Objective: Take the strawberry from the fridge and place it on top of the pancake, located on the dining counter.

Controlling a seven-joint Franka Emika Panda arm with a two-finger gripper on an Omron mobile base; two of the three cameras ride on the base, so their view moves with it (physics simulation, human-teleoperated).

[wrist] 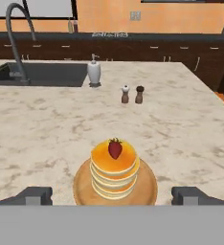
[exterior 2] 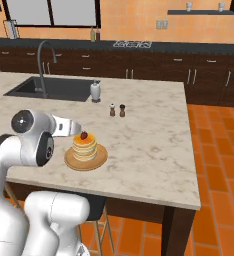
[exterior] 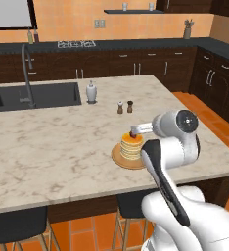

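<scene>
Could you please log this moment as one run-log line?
strawberry: on top of pancake | pancake: on wooden plate, dining counter | gripper: open, empty, on the near side of the plate | task: placement looks done

You're looking at a glossy white arm of rounded, bulbous segments, with a dark band along one link, a dark grey disc capping a joint, and two small dark grey fingertips.
</scene>
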